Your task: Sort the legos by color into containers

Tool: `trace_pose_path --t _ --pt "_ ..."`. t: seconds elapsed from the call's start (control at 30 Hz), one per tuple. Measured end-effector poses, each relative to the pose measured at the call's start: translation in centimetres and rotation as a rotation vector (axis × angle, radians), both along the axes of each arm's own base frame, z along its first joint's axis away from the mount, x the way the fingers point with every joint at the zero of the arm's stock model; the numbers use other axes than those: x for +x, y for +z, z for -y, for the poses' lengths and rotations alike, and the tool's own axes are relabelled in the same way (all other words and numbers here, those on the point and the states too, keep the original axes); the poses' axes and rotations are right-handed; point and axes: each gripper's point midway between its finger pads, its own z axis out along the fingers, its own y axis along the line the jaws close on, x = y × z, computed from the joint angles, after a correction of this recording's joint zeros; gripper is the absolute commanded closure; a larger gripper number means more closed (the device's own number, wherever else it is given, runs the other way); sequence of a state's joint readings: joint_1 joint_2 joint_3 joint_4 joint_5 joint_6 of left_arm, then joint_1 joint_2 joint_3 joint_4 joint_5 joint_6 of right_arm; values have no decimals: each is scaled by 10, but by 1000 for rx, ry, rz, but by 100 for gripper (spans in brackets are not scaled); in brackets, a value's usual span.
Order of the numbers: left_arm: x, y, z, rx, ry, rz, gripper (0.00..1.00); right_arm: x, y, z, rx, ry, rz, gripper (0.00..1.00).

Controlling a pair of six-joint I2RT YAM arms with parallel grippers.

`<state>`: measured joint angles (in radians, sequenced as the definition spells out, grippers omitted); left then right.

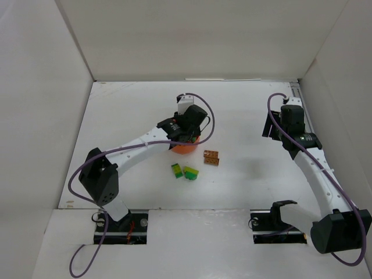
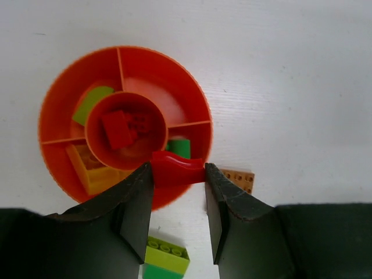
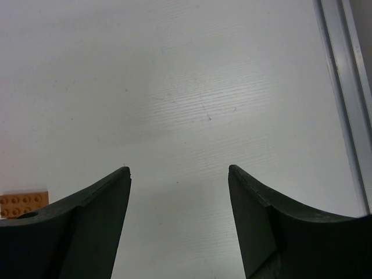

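Observation:
The round orange dish [image 2: 186,93] lies under my left gripper [image 2: 178,170], and only its near edge shows in the top view [image 1: 185,149]. Its central cup holds red bricks [image 2: 119,129]. Ring sections hold a lime brick [image 2: 90,102], a yellow brick [image 2: 87,165] and a green brick [image 2: 179,147]. My left gripper is shut on a red curved brick [image 2: 177,168], held above the dish's near rim. My right gripper [image 3: 179,170] is open and empty over bare table at the right [image 1: 269,124].
A tan studded brick [image 1: 211,157] lies right of the dish and also shows in the left wrist view [image 2: 239,179]. Two lime-and-green stacked bricks [image 1: 177,170] [image 1: 190,173] lie in front of the dish. White walls enclose the table, and a metal rail [image 3: 343,87] runs along the right edge.

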<state>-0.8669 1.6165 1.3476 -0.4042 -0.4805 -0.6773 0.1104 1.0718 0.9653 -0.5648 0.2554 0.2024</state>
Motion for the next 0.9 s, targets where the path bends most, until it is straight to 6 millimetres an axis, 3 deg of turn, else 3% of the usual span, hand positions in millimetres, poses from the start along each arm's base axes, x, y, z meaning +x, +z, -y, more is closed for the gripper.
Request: trace_pose_path --t 0.17,0.27,0.67,0.83,0.87,0.9 --pt "19 -5 -27 21 61 -2 68 -1 0 4 -14 -16 -4 27" --pt "28 -6 -38 28 85 3 60 -1 0 6 -23 -23 -3 27" --pt "29 -14 -41 34 66 -7 54 -2 -4 9 -43 -25 -25 27" --pt "28 -17 -42 37 61 -13 30 -3 -5 9 -49 -17 -28 27" --pt "27 -18 -42 39 60 -15 12 -3 -5 8 -51 -10 -29 27" --pt "25 -19 -44 41 56 -17 5 -2 -5 7 -52 3 -31 27"
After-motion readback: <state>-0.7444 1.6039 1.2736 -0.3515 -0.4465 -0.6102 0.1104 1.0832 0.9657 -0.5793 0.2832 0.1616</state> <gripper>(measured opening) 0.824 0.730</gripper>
